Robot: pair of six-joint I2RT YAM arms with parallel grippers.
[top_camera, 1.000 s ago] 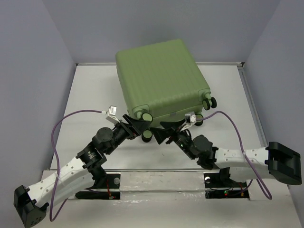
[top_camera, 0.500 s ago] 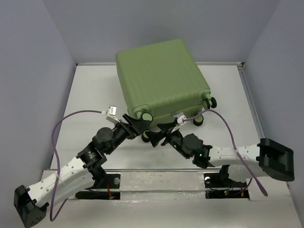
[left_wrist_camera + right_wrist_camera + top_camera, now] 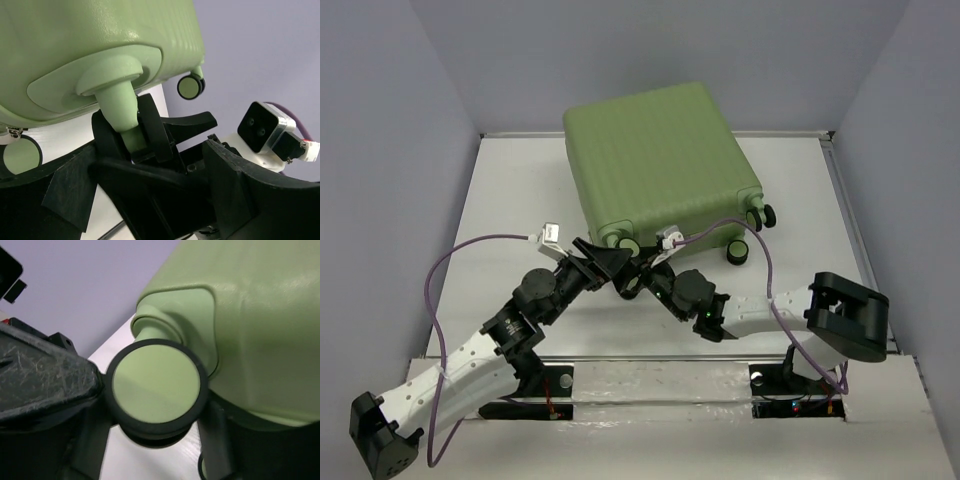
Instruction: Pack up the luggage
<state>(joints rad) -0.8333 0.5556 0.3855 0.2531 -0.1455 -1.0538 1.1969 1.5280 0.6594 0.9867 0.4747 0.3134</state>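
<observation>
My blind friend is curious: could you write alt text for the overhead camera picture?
A large light-green ribbed hard-shell suitcase lies closed on a white table, caster wheels facing two black-and-white robot arms. The left pincer and right pincer meet at its near-left corner.

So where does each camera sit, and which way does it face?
Top external: above and behind the robot, looking down; left gripper and right gripper show, meeting at the luggage.
Left wrist: looks roughly level past its fingers at a caster stem.
Right wrist: close on a caster wheel, own fingers flanking.
Shared: the luggage's wheeled end.
</observation>
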